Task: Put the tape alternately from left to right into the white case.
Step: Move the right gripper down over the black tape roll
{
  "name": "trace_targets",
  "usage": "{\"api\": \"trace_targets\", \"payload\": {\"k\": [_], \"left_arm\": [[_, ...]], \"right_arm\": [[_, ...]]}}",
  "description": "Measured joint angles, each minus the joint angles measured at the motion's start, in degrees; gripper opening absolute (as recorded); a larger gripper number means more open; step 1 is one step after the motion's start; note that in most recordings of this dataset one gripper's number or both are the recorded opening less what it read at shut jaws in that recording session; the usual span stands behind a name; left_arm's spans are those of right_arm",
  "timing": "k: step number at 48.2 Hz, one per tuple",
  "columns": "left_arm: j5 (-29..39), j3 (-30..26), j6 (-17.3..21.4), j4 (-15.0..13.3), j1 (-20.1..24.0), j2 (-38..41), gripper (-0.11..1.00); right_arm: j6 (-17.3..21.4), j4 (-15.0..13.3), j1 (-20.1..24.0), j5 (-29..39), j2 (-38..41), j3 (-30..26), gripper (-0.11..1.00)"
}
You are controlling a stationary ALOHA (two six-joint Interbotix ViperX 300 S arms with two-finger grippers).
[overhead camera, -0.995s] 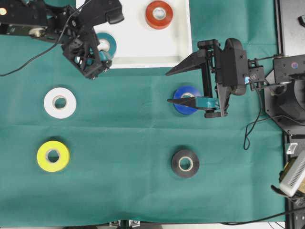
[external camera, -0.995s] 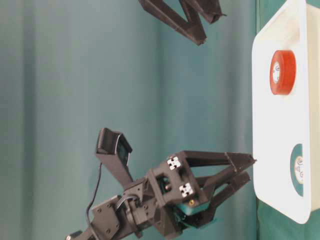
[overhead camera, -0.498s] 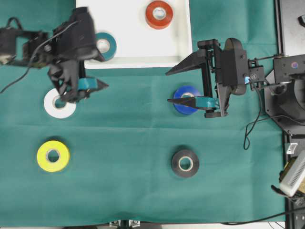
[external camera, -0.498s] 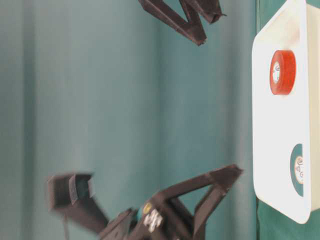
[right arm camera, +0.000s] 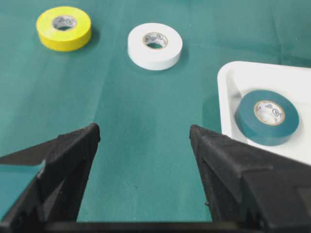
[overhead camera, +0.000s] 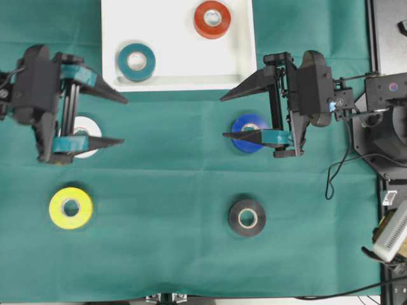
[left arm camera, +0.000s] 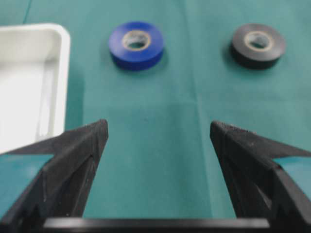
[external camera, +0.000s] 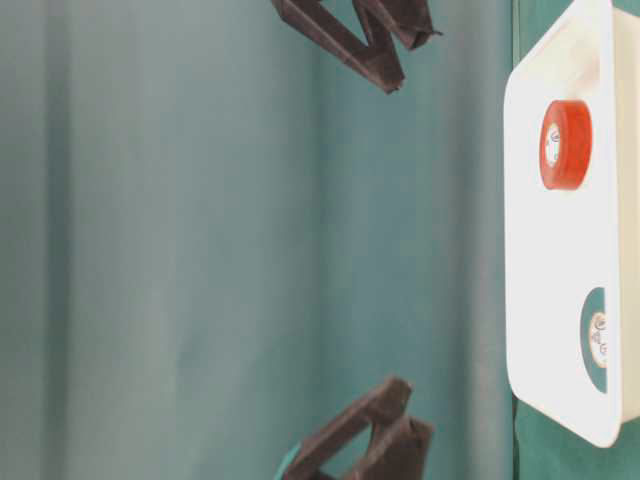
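The white case (overhead camera: 178,82) lies at the top with a teal tape roll (overhead camera: 136,61) and a red one (overhead camera: 212,19) inside. My left gripper (overhead camera: 124,121) hovers open and empty left of the case, above the white roll (overhead camera: 91,129), which it partly hides. The right gripper (overhead camera: 223,117) is open and empty too, its lower finger crossing the blue roll (overhead camera: 249,132). Yellow (overhead camera: 70,208) and black (overhead camera: 247,217) rolls rest nearer the front. The left wrist view has the blue (left arm camera: 136,44) and black (left arm camera: 257,44) rolls; the right wrist view has the yellow (right arm camera: 63,28), white (right arm camera: 154,45) and teal (right arm camera: 267,117) ones.
A green cloth (overhead camera: 165,190) covers the table. The right arm's base and cables (overhead camera: 381,127) stand at the right edge. In the table-level view the case (external camera: 520,200) sits at the right.
The left gripper has pulled back out of the case, leaving the teal roll there, and swung left and forward over the white roll. The right arm has stayed still.
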Motion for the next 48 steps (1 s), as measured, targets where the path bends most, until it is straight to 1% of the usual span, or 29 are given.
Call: {"api": "trace_targets", "payload": {"k": [8,16,36,41,48], "left_arm": [[-1.41,1.67,0.00,0.00,-0.79,-0.26,0.81],[-1.41,1.76,0.44,0.00,-0.70,-0.26,0.81],[-1.41,1.76,0.18,0.00,-0.79,-0.26,0.81],[-1.41,1.85,0.18,0.00,-0.79,-0.26,0.81],[-1.41,1.85,0.18,0.00,-0.79,-0.26,0.81]], "right_arm": [[0.00,0.00,0.00,-0.62,0.00,0.53,0.81],[0.00,0.00,0.00,-1.23,0.53,0.62,0.81],[0.00,0.00,0.09,-1.41,0.79,0.62,0.81],[0.79,0.09,1.23,-0.35,0.79,0.53,0.81],[4.04,0.09,3.78,3.34,0.62,-0.09,0.81]]}}
